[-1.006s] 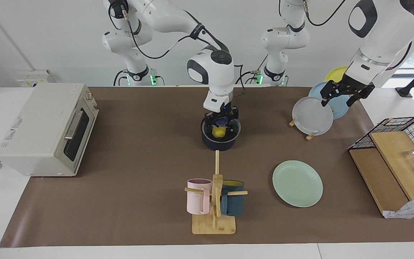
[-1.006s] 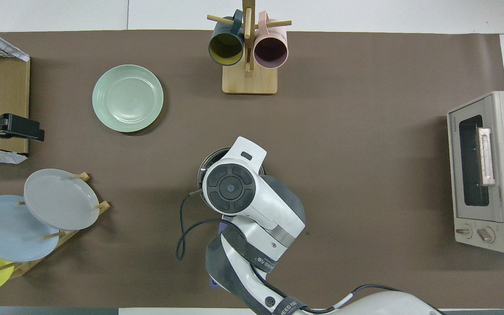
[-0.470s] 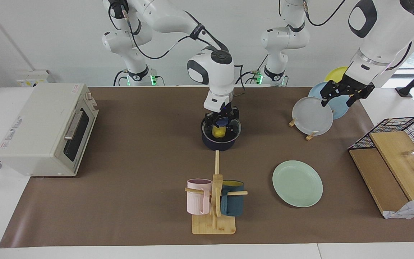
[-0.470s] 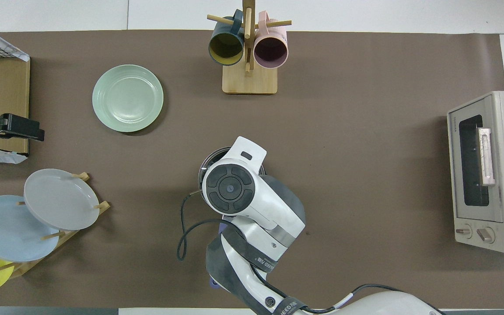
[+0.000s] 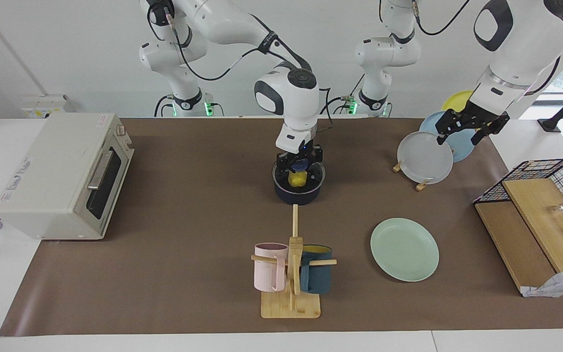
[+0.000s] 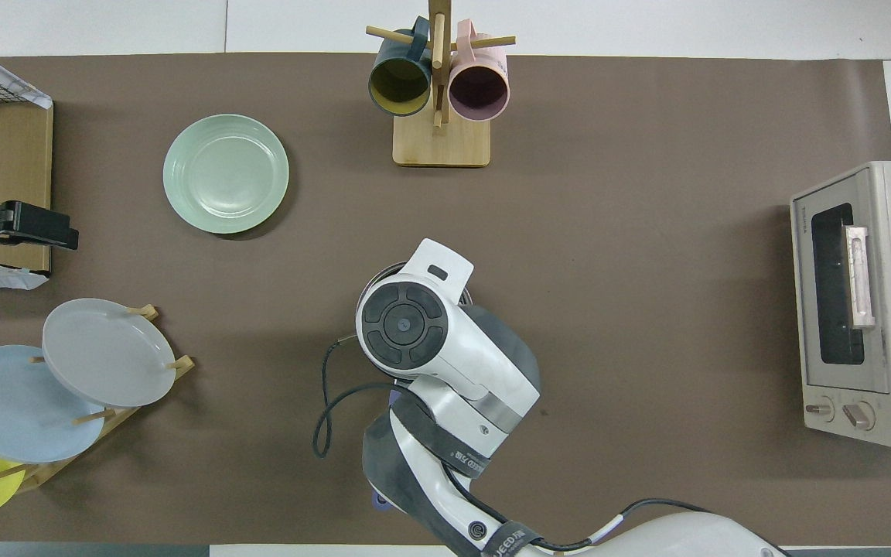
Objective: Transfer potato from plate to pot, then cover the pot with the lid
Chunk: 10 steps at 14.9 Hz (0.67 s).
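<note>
2 pincers: right pincer (image 5: 299,165) grips lid (image 5: 299,174) on pot (image 5: 297,194); left pincer (image 5: 466,128) wide.

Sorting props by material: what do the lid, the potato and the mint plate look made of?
Lid: clear glass by the look; the potato shows through it.
Potato: likely glossy plastic, bright yellow.
Plate: smooth pale mint, matte; ceramic or plastic, cannot tell.

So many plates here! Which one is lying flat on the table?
The mint-green plate, beside the mug rack; the grey, blue and yellow ones stand upright in a rack.
</note>
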Motion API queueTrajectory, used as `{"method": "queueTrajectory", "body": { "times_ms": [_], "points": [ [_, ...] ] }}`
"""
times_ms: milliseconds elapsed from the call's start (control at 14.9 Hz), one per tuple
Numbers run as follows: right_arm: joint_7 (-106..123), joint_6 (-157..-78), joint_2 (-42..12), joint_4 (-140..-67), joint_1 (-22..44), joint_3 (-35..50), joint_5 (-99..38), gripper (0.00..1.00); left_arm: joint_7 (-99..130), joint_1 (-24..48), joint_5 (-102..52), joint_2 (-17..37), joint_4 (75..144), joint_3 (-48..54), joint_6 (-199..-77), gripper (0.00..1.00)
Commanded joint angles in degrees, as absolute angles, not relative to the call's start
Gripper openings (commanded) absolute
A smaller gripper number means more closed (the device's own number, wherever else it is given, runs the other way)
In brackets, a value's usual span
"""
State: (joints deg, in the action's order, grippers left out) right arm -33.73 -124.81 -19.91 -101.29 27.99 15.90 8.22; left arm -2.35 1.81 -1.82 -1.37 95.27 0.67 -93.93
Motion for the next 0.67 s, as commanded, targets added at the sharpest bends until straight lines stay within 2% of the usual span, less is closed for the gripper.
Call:
{"method": "queueTrajectory", "body": {
  "times_ms": [0, 604],
  "points": [
    [-34.63, -123.31, -21.88, -102.66, 25.49, 16.08, 9.49, 0.0, -1.76, 1.14, -0.62, -2.37, 96.06, 1.14, -93.6, 1.0],
    [-34.54, -123.49, -22.41, -103.35, 25.4, 16.08, 6.42, 0.0, -1.76, 1.23, -0.62, -2.46, 95.98, 1.14, -93.69, 1.0]
  ]
}}
